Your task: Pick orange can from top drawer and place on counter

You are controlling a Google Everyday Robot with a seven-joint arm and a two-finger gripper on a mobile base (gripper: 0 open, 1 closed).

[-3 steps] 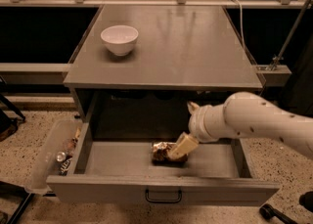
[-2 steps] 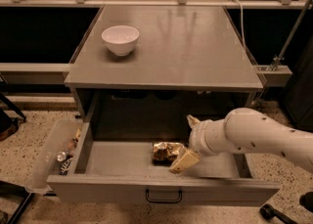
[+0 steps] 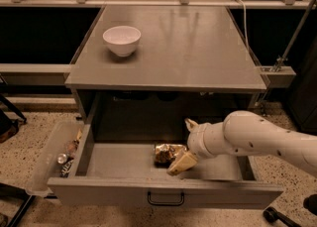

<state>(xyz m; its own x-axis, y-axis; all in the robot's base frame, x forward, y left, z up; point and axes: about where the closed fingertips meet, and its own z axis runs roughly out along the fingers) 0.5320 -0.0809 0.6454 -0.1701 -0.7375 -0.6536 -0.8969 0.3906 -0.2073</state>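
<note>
As the drawer stands: the wide shallow grey top drawer [image 3: 119, 160] is pulled out beneath the cabinet top; a small black wire handle [image 3: 166, 200] sits at the middle of its front panel
Gripper: the tan-tipped gripper [image 3: 181, 163] on the white rounded arm [image 3: 262, 134] reaches in from the right and is down inside the drawer, near the front panel and right of centre
Gripper opening: fully open
Gripper contact: its tan tip lies against the right front side of the can; it does not have hold of the can
Can: the small dented shiny gold-orange and dark brown can [image 3: 164, 152] lies on the drawer floor, about midway across, just left of the gripper
Can axis: it lies on its side, its long axis running roughly left to right, along the front panel; which end is the top cannot be told
Counter: the broad flat grey counter [image 3: 198, 47] carries a round white bowl [image 3: 121, 40] at its back left
Side bin: a clear plastic bin [image 3: 45, 169] hangs at the drawer's left, holding small items
</note>
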